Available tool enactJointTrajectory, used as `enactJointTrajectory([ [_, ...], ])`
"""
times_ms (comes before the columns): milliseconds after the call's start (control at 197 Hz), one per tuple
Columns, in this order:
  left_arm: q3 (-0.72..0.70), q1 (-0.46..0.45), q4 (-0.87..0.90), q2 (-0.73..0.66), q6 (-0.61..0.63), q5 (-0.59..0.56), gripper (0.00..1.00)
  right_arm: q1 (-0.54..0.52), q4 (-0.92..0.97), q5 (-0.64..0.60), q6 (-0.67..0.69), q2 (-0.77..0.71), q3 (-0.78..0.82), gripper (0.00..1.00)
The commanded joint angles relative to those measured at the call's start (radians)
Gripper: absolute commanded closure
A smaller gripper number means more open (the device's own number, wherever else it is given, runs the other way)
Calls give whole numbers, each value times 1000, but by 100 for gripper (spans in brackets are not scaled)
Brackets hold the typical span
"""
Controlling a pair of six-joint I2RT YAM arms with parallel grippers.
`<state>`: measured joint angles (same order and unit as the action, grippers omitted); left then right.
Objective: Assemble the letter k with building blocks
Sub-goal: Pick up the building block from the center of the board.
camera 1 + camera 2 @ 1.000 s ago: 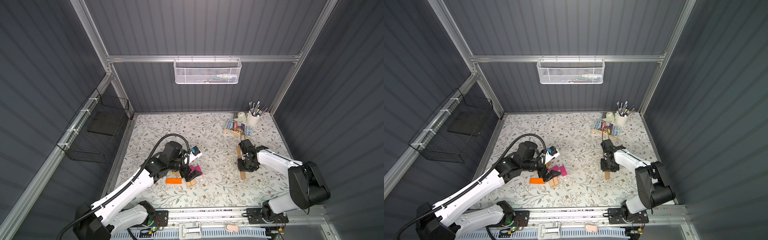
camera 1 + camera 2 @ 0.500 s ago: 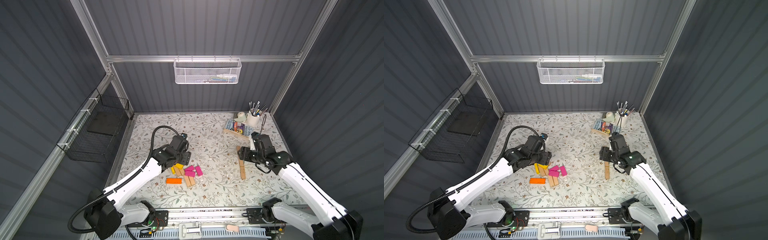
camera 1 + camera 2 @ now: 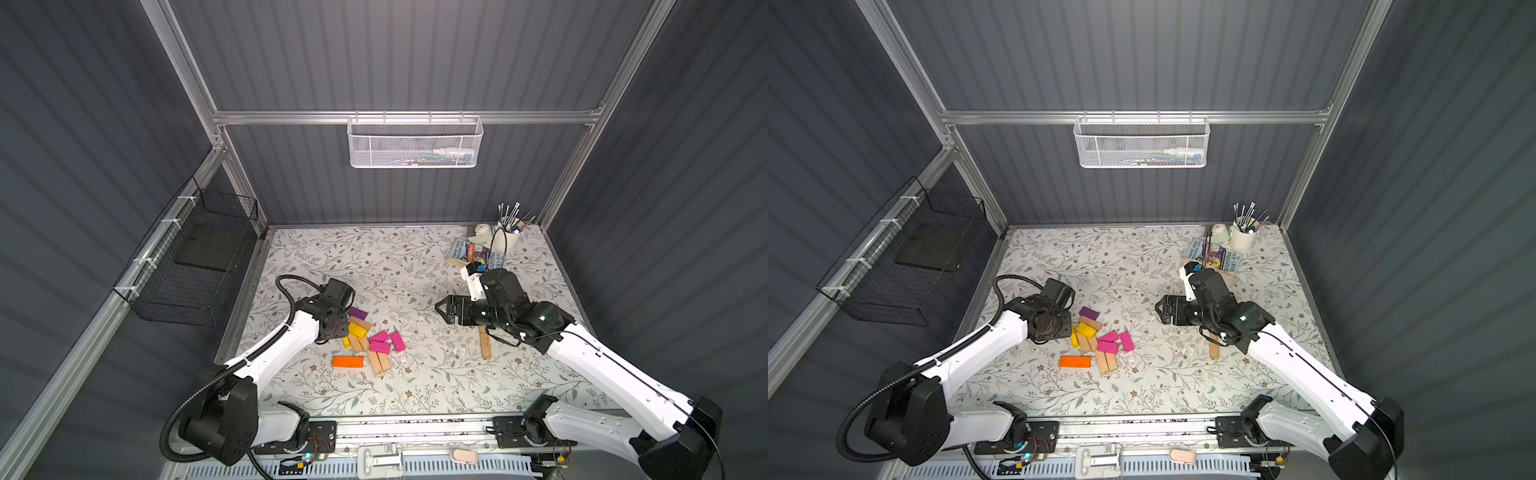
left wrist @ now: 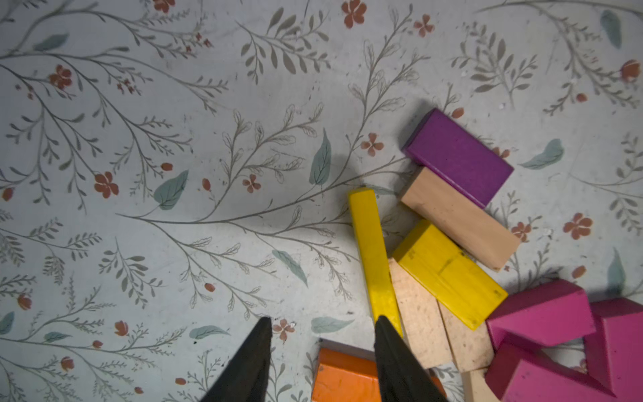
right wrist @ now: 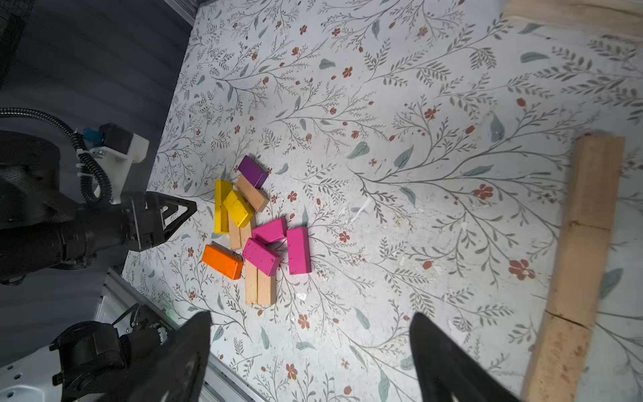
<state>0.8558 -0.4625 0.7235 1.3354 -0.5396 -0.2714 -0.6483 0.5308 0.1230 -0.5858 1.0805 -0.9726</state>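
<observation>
The loose building blocks lie in a pile left of the middle: a purple block (image 3: 357,312), two yellow blocks (image 4: 449,271), magenta blocks (image 5: 298,250), orange block (image 3: 348,361) and five tan blocks (image 5: 260,285). Several tan blocks lie end to end in a straight line (image 5: 588,236) on the right, partly under my right arm in both top views. My left gripper (image 4: 323,320) hangs over the pile's left edge, jaws partly apart with nothing between them, the orange block (image 4: 344,376) just beneath. My right gripper (image 5: 310,315) points toward the middle, open and empty.
A wooden book tray (image 3: 473,253), a white cup of brushes (image 3: 511,237) and a tape roll (image 3: 482,230) stand at the back right. A white mesh basket (image 3: 413,143) hangs on the back wall, a black wire basket (image 3: 195,266) on the left wall.
My right gripper has come off the tan line, opened and swung toward the middle. My left gripper has drawn back from the pile to its left edge, and its jaws have narrowed.
</observation>
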Motion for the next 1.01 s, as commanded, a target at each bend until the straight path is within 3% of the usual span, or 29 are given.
enactJointTrajectory([
  [0,-9,7,-56,26,-15,61,52,-4,-3,12,18,-1,-11,11],
  [639,-82,65,-170,114,13,138,68,-4,7,7,14,32,-53,10],
  [903,-104,86,-183,88,21,161,88,-5,7,-1,10,31,-64,10],
  [1010,-81,89,-160,32,34,180,91,-1,-18,-39,-6,19,-48,9],
])
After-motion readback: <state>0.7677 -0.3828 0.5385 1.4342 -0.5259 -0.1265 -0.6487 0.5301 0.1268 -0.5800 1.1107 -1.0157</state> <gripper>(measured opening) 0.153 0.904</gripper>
